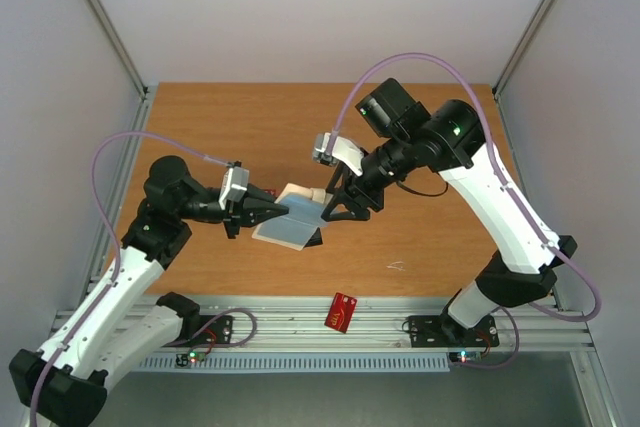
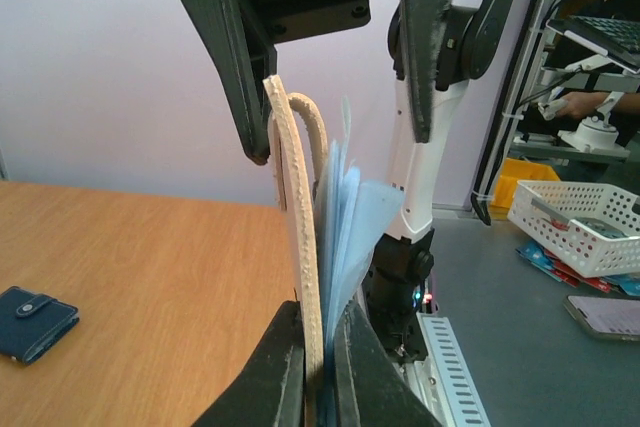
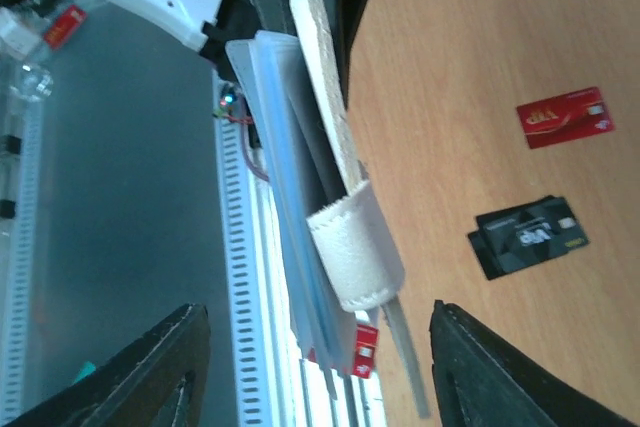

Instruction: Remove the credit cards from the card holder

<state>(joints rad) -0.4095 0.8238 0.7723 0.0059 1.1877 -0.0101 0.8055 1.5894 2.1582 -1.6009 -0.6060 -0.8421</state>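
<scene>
dark blue wallet (image 2: 35, 319) lying flat on the wooden table (image 1: 220, 127), snap closed. slotted metal rail (image 1: 290, 311) runs along the near edge. beyond it, a white basket (image 2: 585, 227) sits on a grey surface.

Over the middle of the surface (image 1: 200, 127), the card holder (image 1: 292, 227) sits between the left gripper (image 1: 275, 213) on its left and the right gripper (image 1: 343, 213) on its right. One card (image 1: 342, 312) lies at the middle of the near edge. A second card (image 3: 565, 117) and a third card (image 3: 530, 235) lie near each other on the surface, apart.

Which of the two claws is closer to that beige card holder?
Left. The left claw is clamped on the card holder; the right claw is open, straddling its far end.
</scene>
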